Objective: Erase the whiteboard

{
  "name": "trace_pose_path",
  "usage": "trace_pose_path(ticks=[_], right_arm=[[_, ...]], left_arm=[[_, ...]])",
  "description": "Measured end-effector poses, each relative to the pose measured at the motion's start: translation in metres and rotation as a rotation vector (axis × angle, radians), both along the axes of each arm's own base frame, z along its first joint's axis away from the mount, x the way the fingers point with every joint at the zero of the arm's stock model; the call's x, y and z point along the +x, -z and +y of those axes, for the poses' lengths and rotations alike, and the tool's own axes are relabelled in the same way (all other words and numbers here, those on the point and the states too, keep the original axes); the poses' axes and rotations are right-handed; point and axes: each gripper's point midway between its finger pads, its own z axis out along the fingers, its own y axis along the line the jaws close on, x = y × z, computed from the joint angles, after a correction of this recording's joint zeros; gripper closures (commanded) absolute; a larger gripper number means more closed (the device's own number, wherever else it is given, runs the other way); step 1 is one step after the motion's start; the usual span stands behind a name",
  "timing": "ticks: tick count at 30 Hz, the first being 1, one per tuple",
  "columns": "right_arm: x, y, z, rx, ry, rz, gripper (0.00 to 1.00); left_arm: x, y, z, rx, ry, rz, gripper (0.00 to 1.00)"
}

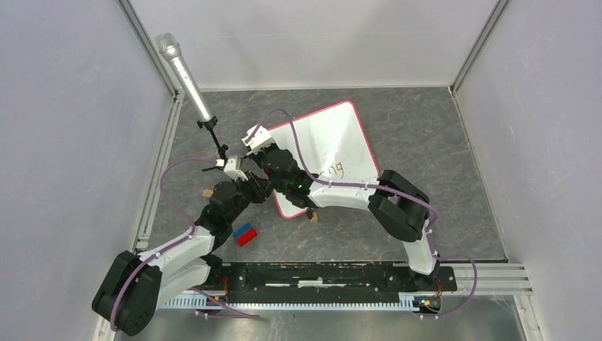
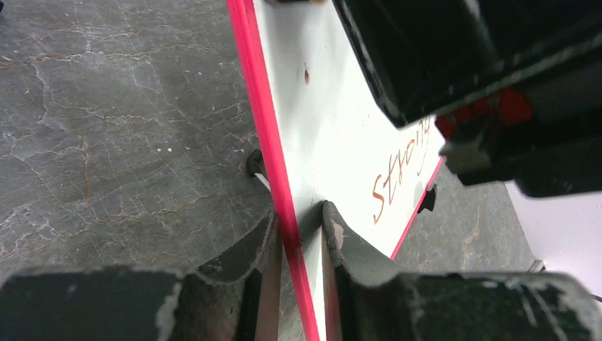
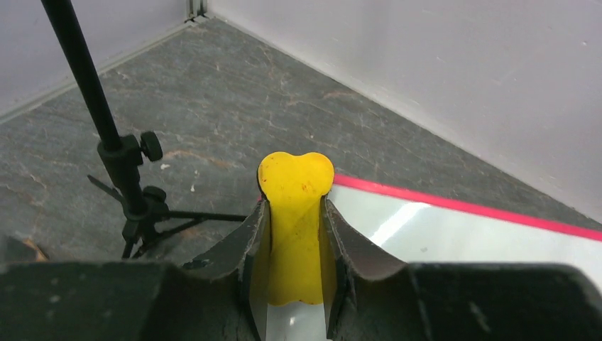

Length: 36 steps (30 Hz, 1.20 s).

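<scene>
While handwriting [image 1: 334, 170] shows on the whiteboard [image 1: 330, 131], the erasing is by all appearances unfinished. From above, the board lies slantwise on the grey table [image 1: 426, 227], toward the back and middle. The left arm [image 1: 177, 245] reaches its near-left edge, and the right arm [image 1: 341, 193] crosses over its lower part toward the far-left corner. A microphone [image 1: 181, 67] on a stand rises at the back left, and a blue-and-red block [image 1: 245, 234] lies beside the left arm. No container shows anywhere.

At the left wrist, the left gripper [image 2: 302, 217] pinches the board's pink-red frame between its fingers, apparently steadying it. A reddish word, seemingly "Strong", is unwiped farther along, and the rest of the white face looks clean.

At the right wrist, the right gripper [image 3: 293, 204] is pressed onto a yellow bone-shaped piece [image 3: 294, 177], probably the wiper, held above a blank corner of the board. The microphone stand [image 3: 131, 177] rises to its left on bare table. Whether the piece touches the surface cannot be told. The word is what is left to wipe.
</scene>
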Motion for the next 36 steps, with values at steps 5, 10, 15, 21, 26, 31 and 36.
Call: trace_pose_path(ticks=[5, 10, 15, 21, 26, 31, 36], right_arm=[[0.013, -0.01, 0.01, 0.015, 0.019, -0.011, 0.92], [0.021, -0.008, 0.005, 0.028, 0.041, 0.007, 0.92], [0.021, -0.004, -0.011, 0.031, 0.057, 0.021, 0.92], [0.006, 0.011, -0.039, -0.006, 0.065, 0.035, 0.92], [-0.021, 0.026, -0.038, -0.058, 0.025, 0.028, 0.92], [-0.038, 0.028, -0.023, -0.077, -0.033, 0.021, 0.92], [-0.038, 0.028, -0.021, -0.073, -0.033, 0.013, 0.92]], left_arm=[[0.0, 0.0, 0.0, 0.0, 0.0, 0.0, 0.98], [0.0, -0.001, 0.0, -0.001, 0.0, -0.002, 0.98], [0.0, 0.0, 0.0, 0.0, 0.0, 0.0, 0.98], [-0.001, 0.0, -0.001, 0.0, 0.004, 0.0, 0.98], [-0.001, 0.001, -0.001, 0.002, 0.003, 0.003, 0.98], [-0.001, 0.001, -0.001, 0.002, 0.004, 0.002, 0.98], [0.0, 0.001, 0.0, 0.005, -0.001, 0.001, 0.98]])
